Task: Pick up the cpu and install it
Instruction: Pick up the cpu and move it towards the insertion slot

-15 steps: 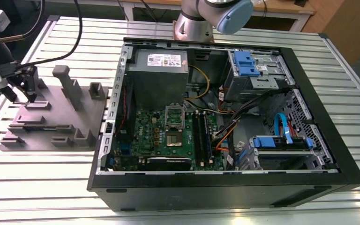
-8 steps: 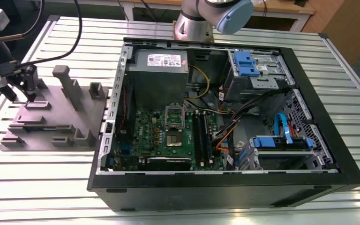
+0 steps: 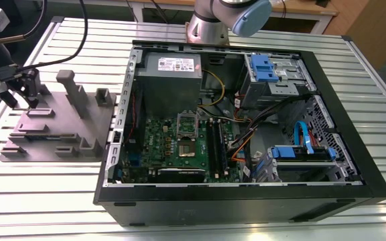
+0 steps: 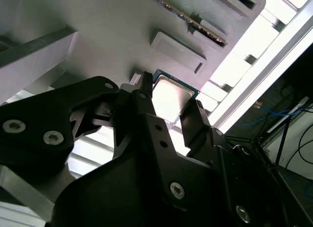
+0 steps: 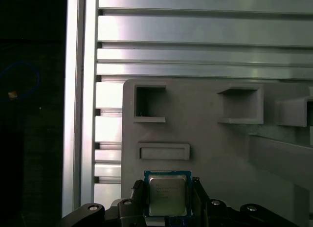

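The cpu (image 5: 167, 195), a small square chip with a silvery top and a green rim, lies between my gripper's two black fingers in both wrist views. My gripper (image 5: 167, 188) has its fingers against two opposite edges of the cpu (image 4: 171, 96), shut on it, at the corner of the grey fixture block (image 5: 210, 148). Whether the chip is lifted off the block I cannot tell. In the exterior view my gripper (image 3: 20, 103) stands over the fixture block (image 3: 59, 128) at the far left. The motherboard (image 3: 173, 145) lies in the open computer case (image 3: 247, 196), its socket (image 3: 187, 150) uncovered and the frame (image 3: 187, 122) swung up.
The fixture block carries upright posts (image 3: 71, 93) and several recesses (image 5: 149, 103). A ribbed metal table (image 3: 45, 196) holds everything. Inside the case are a power supply (image 3: 171, 68), blue drive bays (image 3: 263, 68) and loose cables (image 3: 247, 135). The arm's base (image 3: 210, 27) stands behind the case.
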You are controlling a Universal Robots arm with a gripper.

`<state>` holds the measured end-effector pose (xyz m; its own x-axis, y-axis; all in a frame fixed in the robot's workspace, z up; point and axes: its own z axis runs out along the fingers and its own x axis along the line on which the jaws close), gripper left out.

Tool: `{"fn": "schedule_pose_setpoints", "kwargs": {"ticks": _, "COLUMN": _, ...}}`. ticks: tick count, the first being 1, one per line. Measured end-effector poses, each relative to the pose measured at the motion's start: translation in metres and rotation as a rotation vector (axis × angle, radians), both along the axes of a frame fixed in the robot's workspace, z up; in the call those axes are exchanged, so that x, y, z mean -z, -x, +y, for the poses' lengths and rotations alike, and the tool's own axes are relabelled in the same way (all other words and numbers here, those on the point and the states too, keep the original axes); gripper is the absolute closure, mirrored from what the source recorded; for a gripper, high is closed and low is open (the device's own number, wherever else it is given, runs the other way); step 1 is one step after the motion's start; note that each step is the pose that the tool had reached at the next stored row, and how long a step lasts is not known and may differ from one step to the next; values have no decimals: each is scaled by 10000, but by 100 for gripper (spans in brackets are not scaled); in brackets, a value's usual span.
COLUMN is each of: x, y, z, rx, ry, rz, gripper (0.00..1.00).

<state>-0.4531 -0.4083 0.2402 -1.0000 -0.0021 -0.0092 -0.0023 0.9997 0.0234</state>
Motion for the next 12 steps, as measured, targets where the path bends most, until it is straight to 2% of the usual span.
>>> {"fn": "schedule_pose_setpoints", "kwargs": {"ticks": 12, "x": -26, "y": 0, "z": 0, "rx": 0, "ry": 0, "rz": 0, "gripper": 53}}
